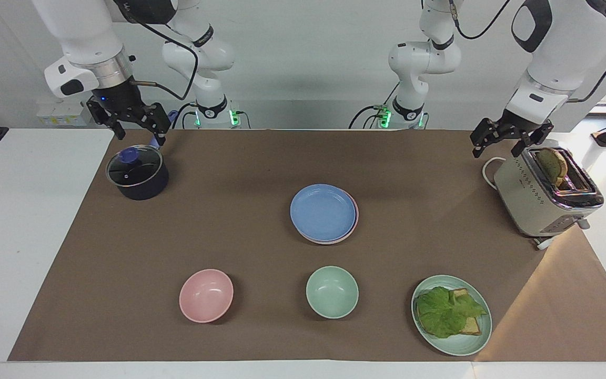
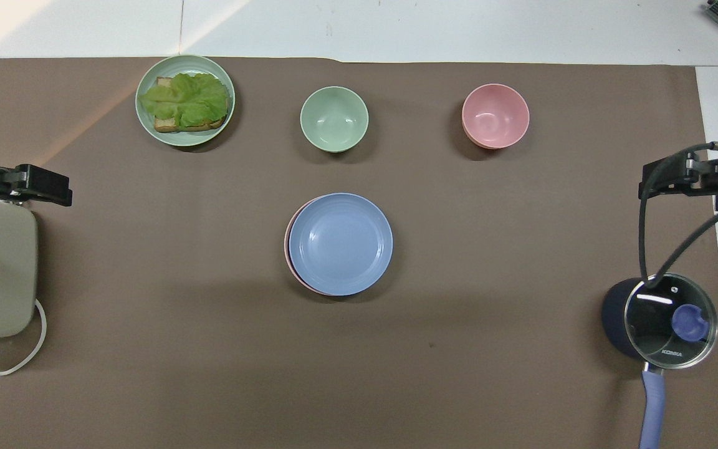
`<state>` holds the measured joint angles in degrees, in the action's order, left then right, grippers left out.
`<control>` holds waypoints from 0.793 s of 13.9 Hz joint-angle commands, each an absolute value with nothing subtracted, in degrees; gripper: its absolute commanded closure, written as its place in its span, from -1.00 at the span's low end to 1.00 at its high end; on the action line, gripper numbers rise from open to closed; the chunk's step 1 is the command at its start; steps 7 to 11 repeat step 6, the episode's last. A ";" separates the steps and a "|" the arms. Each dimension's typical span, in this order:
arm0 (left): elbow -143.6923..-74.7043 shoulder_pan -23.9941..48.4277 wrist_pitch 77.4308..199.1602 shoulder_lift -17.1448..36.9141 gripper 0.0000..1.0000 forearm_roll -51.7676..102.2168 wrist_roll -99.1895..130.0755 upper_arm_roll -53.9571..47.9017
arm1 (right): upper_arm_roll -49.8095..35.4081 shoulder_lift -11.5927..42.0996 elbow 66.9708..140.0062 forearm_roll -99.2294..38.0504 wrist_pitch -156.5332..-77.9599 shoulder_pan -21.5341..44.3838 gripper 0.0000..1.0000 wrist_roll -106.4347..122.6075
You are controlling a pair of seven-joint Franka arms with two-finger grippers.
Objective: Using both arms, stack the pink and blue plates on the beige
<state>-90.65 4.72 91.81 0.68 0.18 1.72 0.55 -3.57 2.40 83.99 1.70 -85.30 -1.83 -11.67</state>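
The blue plate (image 1: pixel 323 212) (image 2: pixel 340 243) lies on the pink plate (image 1: pixel 356 213) (image 2: pixel 288 240) in the middle of the brown mat; only a thin pink rim shows. The beige plate is hidden; I cannot see it under that stack. My right gripper (image 1: pixel 139 137) (image 2: pixel 677 178) hangs open and empty above a dark lidded pot (image 1: pixel 137 176) at the right arm's end. At the left arm's end my left gripper (image 1: pixel 495 152) (image 2: pixel 41 187) is open and empty, raised beside the toaster (image 1: pixel 542 192).
A pink bowl (image 1: pixel 206 295), a mint-green bowl (image 1: pixel 332 291) and a mint plate (image 1: pixel 461 345) with toast and lettuce stand in a row farther from the robots than the stack. A slice of bread sticks out of the toaster. The pot's blue handle (image 2: pixel 652 405) points toward the robots.
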 commanded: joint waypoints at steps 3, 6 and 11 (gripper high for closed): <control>-90.79 4.04 91.14 0.35 -1.00 -0.44 1.05 0.09 | -3.95 -1.32 89.29 1.58 -85.60 -2.11 -1.00 -8.89; -90.79 4.04 91.14 0.35 -1.00 -0.44 1.05 0.09 | -3.96 -1.41 89.56 1.49 -85.69 -2.11 -1.00 -8.09; -90.79 4.04 91.14 0.35 -1.00 -0.44 1.05 0.09 | -3.96 -1.41 89.56 1.49 -85.69 -2.11 -1.00 -8.09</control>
